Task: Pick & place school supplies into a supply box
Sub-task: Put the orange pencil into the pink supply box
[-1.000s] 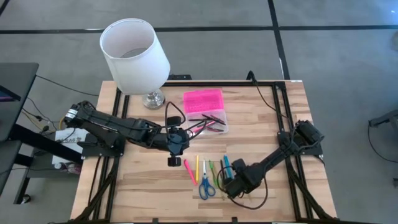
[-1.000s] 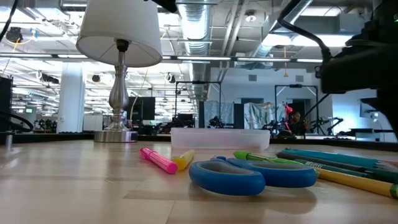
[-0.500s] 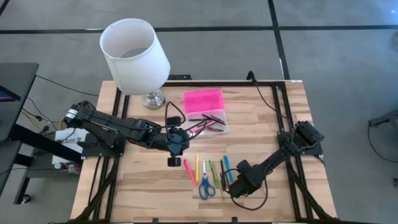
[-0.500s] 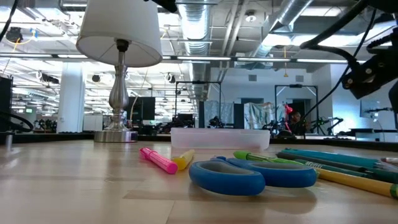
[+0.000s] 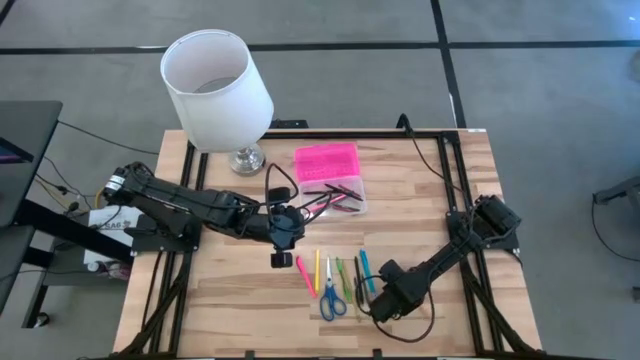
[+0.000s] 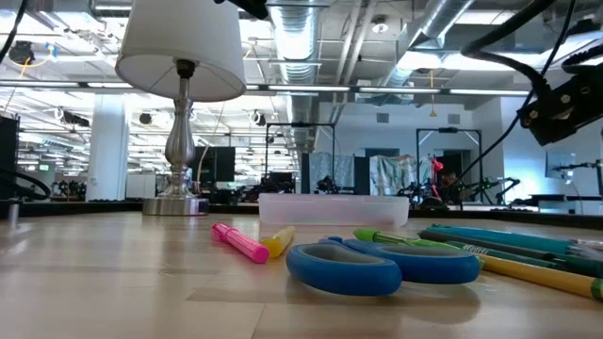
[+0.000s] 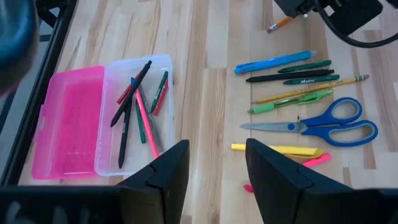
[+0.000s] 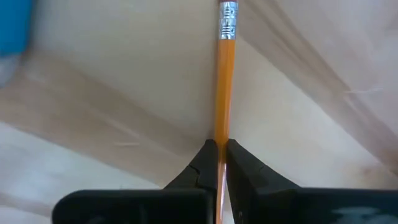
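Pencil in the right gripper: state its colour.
Orange pencil with a silver ferrule, pinched by the right gripper; right wrist view shows it best.

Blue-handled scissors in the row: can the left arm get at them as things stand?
Probably yes: the left gripper hangs part open to the left of the blue-handled scissors, nothing between. The right gripper is shut on an orange pencil off to one side.

A large open-plan robotics lab: exposed ceiling ducts (image 6: 311,24) and strip lights run above rows of distant workstations (image 6: 236,174), seen beyond a wooden worktop (image 6: 113,273) framed by black rails.
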`<state>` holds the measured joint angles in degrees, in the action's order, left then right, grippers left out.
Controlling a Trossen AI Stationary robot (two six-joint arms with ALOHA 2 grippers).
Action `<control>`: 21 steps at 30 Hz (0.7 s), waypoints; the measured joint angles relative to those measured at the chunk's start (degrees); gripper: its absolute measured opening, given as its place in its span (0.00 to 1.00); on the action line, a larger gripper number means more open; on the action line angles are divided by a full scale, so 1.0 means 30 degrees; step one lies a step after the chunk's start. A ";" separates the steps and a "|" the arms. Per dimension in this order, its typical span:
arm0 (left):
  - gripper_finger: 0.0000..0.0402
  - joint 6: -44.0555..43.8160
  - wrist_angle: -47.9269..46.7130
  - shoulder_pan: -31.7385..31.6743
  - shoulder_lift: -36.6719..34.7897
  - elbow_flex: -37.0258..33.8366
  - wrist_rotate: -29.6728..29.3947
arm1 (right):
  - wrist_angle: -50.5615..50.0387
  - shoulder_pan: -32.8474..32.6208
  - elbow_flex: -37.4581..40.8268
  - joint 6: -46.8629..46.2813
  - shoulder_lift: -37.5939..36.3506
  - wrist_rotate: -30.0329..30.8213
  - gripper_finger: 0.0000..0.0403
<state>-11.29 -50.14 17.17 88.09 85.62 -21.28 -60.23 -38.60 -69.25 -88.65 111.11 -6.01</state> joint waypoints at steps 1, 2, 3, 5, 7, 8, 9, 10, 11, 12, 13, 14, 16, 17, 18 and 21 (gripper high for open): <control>0.38 -0.0006 0.0026 0.0000 0.0000 0.0000 0.0000 | 0.0134 -0.0055 0.0000 -0.0086 0.0000 0.0035 0.01; 0.38 -0.0006 0.0047 0.0000 0.0000 0.0000 0.0000 | 0.0239 -0.0148 0.0000 -0.0142 0.0000 0.0063 0.01; 0.38 -0.0006 0.0049 0.0000 0.0000 0.0000 -0.0004 | 0.0305 -0.0244 0.0000 -0.0285 0.0000 0.0145 0.01; 0.38 -0.0013 0.0056 0.0000 0.0000 0.0000 -0.0064 | 0.0306 -0.0505 0.0000 -0.0489 0.0000 0.0475 0.01; 0.38 -0.0021 0.0126 0.0000 0.0000 0.0000 -0.0080 | 0.0309 -0.0802 0.0000 -0.0590 0.0000 0.0709 0.01; 0.38 -0.0021 0.0208 0.0000 0.0000 0.0000 -0.0080 | 0.0316 -0.0939 0.0000 -0.0594 0.0000 0.0859 0.01; 0.38 -0.0014 0.0281 0.0000 0.0000 0.0000 -0.0081 | 0.0325 -0.1079 0.0000 -0.0594 0.0000 0.0982 0.01; 0.38 0.0004 0.0369 0.0000 0.0000 0.0000 -0.0080 | 0.0312 -0.1206 0.0000 -0.0594 0.0000 0.1018 0.01; 0.38 0.0016 0.0450 0.0016 0.0000 0.0000 -0.0086 | 0.0291 -0.1320 0.0000 -0.0594 0.0000 0.1046 0.01; 0.38 0.0016 0.0489 0.0042 0.0000 0.0000 -0.0091 | 0.0254 -0.1422 0.0000 -0.0594 0.0000 0.1111 0.01; 0.38 0.0012 0.0505 0.0051 0.0000 0.0000 -0.0095 | 0.0220 -0.1523 0.0000 -0.0600 0.0000 0.1200 0.01; 0.38 0.0001 0.0535 0.0051 0.0000 0.0000 -0.0095 | 0.0223 -0.1622 -0.0005 -0.0632 -0.0005 0.1390 0.01; 0.38 -0.0139 0.0552 0.0051 0.0000 0.0000 -0.0095 | 0.0213 -0.1788 -0.0007 -0.0889 -0.0007 0.1664 0.01; 0.38 -0.0215 0.0552 0.0051 0.0000 0.0000 -0.0095 | 0.0205 -0.1867 -0.0007 -0.0952 -0.0007 0.1802 0.01; 0.38 -0.0316 0.0552 0.0051 0.0000 0.0000 -0.0102 | 0.0211 -0.1919 -0.0007 -0.0958 -0.0007 0.1962 0.01; 0.38 -0.0454 0.0550 0.0051 0.0000 0.0000 -0.0102 | 0.0173 -0.2050 -0.0015 -0.0941 -0.0015 0.2049 0.01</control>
<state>-12.65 -48.49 17.32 88.09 85.62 -21.58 -59.71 -44.75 -69.30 -91.47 111.07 0.13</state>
